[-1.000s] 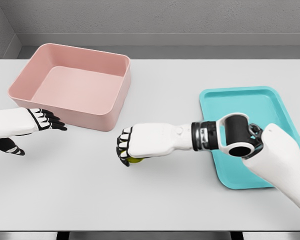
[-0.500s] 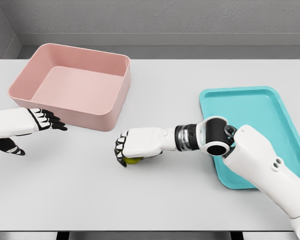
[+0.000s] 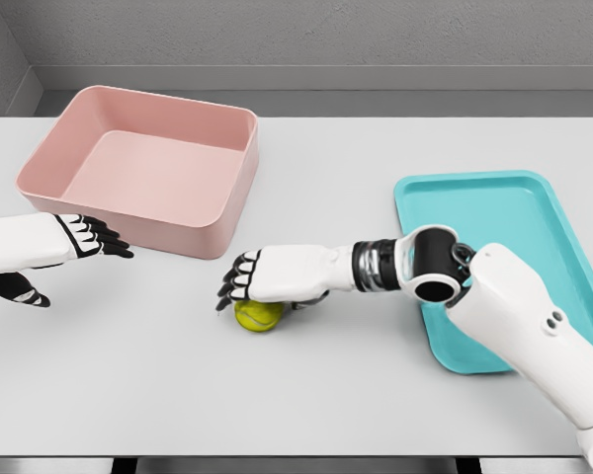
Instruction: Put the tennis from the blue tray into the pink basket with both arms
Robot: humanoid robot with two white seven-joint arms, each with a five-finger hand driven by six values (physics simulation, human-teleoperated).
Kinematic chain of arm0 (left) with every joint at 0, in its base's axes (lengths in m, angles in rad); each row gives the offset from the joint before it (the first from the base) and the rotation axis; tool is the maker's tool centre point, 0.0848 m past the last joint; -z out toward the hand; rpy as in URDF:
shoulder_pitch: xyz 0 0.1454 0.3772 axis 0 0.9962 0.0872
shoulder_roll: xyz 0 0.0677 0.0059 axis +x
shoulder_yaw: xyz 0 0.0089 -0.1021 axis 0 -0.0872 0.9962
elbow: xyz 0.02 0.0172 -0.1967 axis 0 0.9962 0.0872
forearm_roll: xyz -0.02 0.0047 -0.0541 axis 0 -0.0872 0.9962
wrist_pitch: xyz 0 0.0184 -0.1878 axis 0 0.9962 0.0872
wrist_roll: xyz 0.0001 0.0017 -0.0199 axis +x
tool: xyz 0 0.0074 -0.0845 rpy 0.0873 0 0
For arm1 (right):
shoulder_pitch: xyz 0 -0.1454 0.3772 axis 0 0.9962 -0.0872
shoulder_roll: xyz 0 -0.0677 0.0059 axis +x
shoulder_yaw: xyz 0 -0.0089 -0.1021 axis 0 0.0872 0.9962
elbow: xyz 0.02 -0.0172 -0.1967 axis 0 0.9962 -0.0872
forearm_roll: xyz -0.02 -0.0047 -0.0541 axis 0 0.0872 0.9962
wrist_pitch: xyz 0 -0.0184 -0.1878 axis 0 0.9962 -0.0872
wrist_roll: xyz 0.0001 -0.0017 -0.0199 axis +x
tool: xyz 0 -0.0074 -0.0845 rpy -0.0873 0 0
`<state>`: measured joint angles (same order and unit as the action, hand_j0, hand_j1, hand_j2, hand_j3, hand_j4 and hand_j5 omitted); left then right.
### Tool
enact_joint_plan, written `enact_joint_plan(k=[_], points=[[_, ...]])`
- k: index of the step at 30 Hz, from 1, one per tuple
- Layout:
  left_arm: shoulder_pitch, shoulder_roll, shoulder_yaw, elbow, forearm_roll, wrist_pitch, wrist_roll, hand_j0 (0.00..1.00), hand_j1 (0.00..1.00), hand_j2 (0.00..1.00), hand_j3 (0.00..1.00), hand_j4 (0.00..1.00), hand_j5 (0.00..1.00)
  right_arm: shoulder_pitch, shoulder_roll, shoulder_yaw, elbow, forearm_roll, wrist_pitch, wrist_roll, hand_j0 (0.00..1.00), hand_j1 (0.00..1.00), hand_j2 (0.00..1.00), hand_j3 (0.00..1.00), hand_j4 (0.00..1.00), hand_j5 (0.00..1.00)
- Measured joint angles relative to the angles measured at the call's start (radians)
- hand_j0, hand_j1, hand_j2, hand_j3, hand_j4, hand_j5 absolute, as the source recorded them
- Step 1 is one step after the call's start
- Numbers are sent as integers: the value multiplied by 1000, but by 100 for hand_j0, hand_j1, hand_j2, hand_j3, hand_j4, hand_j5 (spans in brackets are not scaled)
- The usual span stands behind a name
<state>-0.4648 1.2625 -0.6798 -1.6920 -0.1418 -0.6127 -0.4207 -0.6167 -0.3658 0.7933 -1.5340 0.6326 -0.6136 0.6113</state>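
right hand (image 3: 267, 276) with fingers spread flat just above the tennis ball (image 3: 259, 316)
the ball sits on the white table (image 3: 326, 385), between the pink basket (image 3: 148, 168) and the blue tray (image 3: 494, 257). left hand (image 3: 74, 239) hovers with fingers extended, holding nothing, beside the basket's near corner.

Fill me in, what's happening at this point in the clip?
The right hand has carried the tennis ball off the blue tray and just let it go: its fingers, curled around the ball a moment ago, are now spread above it, and the ball sits on the white table between tray and pink basket. The left hand waits open near the basket's front corner. The basket holds nothing so far.
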Motion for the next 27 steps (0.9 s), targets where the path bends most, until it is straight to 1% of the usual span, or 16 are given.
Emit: enact_joint_plan(k=[3,5,6,9,11,14,16,17,18,20,24,27], points=[[0,-2,0,0,-1,0,0,100,100,100,100,100,100,0,-29,-58,-16,-4,0,0,100,100,100,100,100,100],[0,-7,0,-1,-4,0,0,100,100,100,100,100,100,17,-73,-113,-59,-8,0,0,100,100,100,100,100,100],[0,-13,-1,-2,-6,0,0,100,100,100,100,100,100,43,-98,-153,-84,-11,-1,0,100,100,100,100,100,100],[0,-49,-4,-9,-30,0,-1,100,100,100,100,100,100,141,-173,-341,-157,-71,-1,0,100,100,100,100,100,100],[0,-74,-5,-14,-44,0,-2,100,100,100,100,100,100,244,-206,-503,-183,-142,-2,1,100,100,100,100,100,100],[-2,-105,-5,-25,-60,0,-3,100,100,100,100,100,100,422,-232,-756,-201,-272,-2,0,100,100,100,100,100,100],[-3,-123,-6,-39,-69,0,-3,100,100,100,100,100,100,514,-239,-879,-206,-349,-1,0,100,100,100,100,100,100],[-1,-132,-6,-46,-75,0,-3,100,100,100,100,100,100,543,-239,-923,-208,-379,-1,0,100,100,100,100,100,100],[-3,-141,-6,-51,-80,0,-4,100,100,100,100,100,100,569,-239,-956,-211,-405,-1,0,100,100,100,100,100,100],[-12,-162,-9,-58,-93,0,-4,100,100,100,100,100,100,575,-239,-995,-214,-446,0,0,100,100,100,100,100,100],[-32,-236,-13,-64,-140,0,-4,100,100,100,100,100,100,595,-225,-1027,-218,-479,0,0,100,100,100,100,100,100],[-72,-289,-34,-64,-168,0,-4,100,100,100,100,100,100,607,-216,-1042,-223,-488,0,0,100,100,100,100,100,100]])
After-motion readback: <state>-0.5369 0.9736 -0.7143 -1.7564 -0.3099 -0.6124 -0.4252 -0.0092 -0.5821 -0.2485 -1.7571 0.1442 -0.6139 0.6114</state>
